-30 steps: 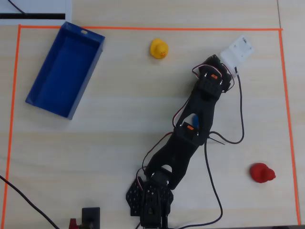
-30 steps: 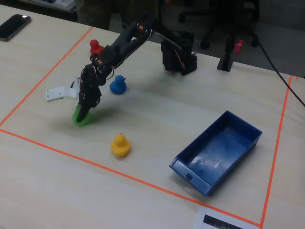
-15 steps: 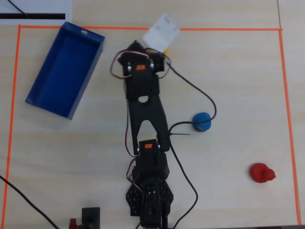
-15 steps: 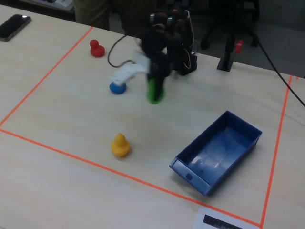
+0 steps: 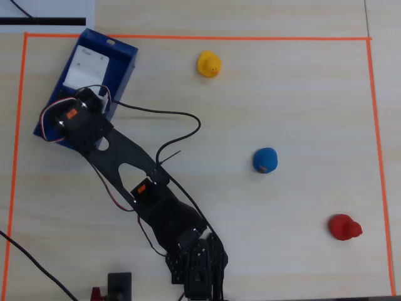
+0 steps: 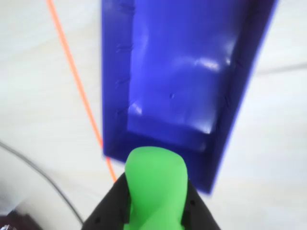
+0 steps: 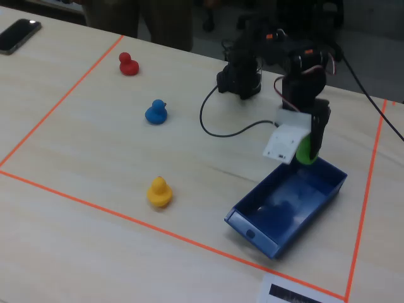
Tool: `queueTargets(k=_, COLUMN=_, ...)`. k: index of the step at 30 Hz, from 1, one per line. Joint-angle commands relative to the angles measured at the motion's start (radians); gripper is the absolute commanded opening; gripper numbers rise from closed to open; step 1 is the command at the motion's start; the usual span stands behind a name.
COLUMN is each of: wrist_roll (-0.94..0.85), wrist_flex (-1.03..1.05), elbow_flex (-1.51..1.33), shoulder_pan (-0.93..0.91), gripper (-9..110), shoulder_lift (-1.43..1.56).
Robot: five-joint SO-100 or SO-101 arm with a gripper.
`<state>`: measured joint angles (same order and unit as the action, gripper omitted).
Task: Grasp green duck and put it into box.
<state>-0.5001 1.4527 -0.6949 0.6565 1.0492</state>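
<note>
Transport is judged to be the step in hand, with release to follow. Nearest the wrist camera, the green duck [image 6: 155, 189] is seen clamped between the two black fingers of the gripper [image 6: 154, 206], which is closed only as far as the duck's body allows. Just beyond it lies the box [image 6: 177, 81], its near wall directly under the duck's front edge in the wrist view. In the fixed view the duck [image 7: 305, 151] is held above the box's [image 7: 252, 237] far end, clear of the floor. A small advance over the interior and an opening of the fingers are called for next. Farther off, the yellow duck [image 7: 159, 191], blue duck [image 7: 155, 112] and red duck [image 7: 128, 64] sit well apart on the table [image 7: 88, 151].
</note>
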Motion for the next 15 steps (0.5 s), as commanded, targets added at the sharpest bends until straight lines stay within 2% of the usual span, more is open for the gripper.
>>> queueTargets(k=1, wrist_roll=-0.002, wrist_flex=-0.043, elbow_flex=0.072, shoulder_pan=-0.008, gripper=26, shoulder_lift=-0.038)
queueTargets(k=6, wrist_roll=-0.072, wrist_flex=-0.008, elbow_flex=0.071, shoulder_pan=-0.083, gripper=43, shoulder_lift=-0.055)
queueTargets(k=7, wrist_roll=-0.087, wrist_flex=0.011, elbow_flex=0.072, shoulder_pan=-0.101, gripper=40, shoulder_lift=-0.031)
queueTargets(k=8, wrist_roll=-0.094, wrist_flex=0.018, elbow_flex=0.066, shoulder_pan=-0.127, gripper=32, shoulder_lift=0.006)
queueTargets(k=11, wrist_roll=-0.138, wrist_flex=-0.052, elbow_flex=-0.100, shoulder_pan=-0.233, gripper=0, shoulder_lift=0.213)
queueTargets(k=15, wrist_roll=-0.253, wrist_flex=-0.365, elbow_flex=-0.661, shoulder_pan=-0.397, gripper=0, shoulder_lift=0.650)
